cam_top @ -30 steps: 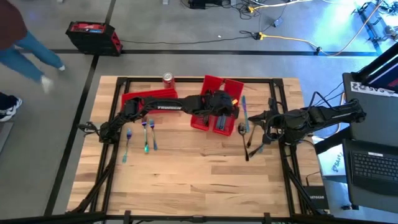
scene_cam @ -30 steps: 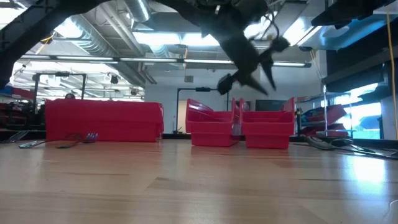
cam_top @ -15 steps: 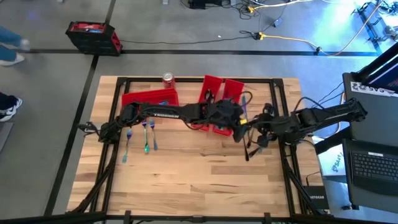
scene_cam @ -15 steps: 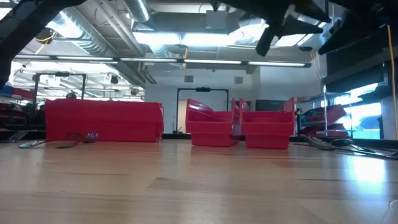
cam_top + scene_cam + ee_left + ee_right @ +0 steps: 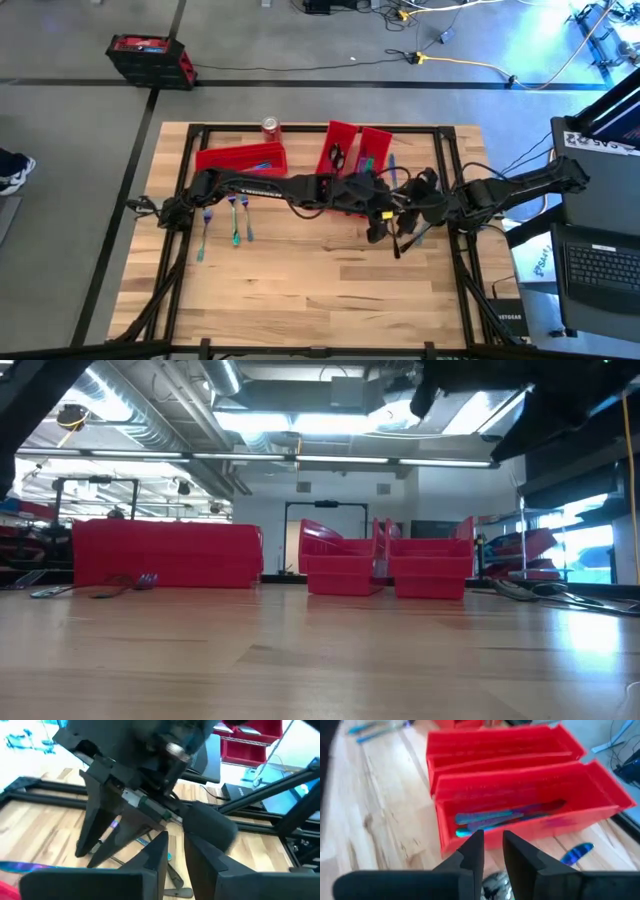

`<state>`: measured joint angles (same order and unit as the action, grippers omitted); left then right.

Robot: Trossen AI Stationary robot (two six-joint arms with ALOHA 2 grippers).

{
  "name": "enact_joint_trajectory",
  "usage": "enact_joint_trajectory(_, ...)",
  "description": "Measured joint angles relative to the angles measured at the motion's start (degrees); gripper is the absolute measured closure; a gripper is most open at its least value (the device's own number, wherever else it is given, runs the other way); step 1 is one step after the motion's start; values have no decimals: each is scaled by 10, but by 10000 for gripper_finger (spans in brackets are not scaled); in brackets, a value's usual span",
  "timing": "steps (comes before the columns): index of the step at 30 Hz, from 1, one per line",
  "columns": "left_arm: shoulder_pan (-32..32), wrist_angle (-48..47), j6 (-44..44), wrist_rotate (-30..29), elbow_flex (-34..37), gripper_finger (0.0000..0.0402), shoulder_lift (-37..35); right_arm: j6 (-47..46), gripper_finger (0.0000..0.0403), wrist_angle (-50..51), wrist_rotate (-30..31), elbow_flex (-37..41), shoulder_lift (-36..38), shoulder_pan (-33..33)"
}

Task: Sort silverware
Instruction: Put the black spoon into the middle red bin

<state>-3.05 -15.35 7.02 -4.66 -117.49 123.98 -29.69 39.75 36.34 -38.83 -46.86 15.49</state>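
Both end effectors meet right of centre over my table (image 5: 300, 290): left end effector (image 5: 174, 851) and right end effector (image 5: 491, 851) each show a narrow gap, pinching nothing; silverware (image 5: 510, 817) fills a red bin (image 5: 600, 795).

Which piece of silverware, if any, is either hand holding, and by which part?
It cannot be told: the left hand and right hand are close together, and no view clearly shows a gripped piece.

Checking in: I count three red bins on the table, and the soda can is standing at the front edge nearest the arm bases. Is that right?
Three red bins is right, but the soda can stands at the far edge, beside the long bin, not at the front. The high view shows it.
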Motion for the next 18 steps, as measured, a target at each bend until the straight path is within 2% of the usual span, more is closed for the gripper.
enact_joint_trajectory(3,-1,-2,-13,-4,21,362,-17,-1,361,-1,6,0,7,-1)
enact_joint_trajectory(7,4,33,-14,-3,95,370,-54,4,395,-1,-3,0,11,-1)
enact_joint_trajectory(10,15,112,6,2,180,377,-99,8,398,0,-33,0,9,-1)
enact_joint_trajectory(14,33,245,26,40,319,387,-162,-41,401,4,-19,0,9,-1)
enact_joint_trajectory(16,35,278,21,45,370,391,-187,-94,401,15,-12,1,6,-1)
enact_joint_trajectory(18,35,284,18,55,405,394,-204,-106,402,20,-28,1,-2,-2)
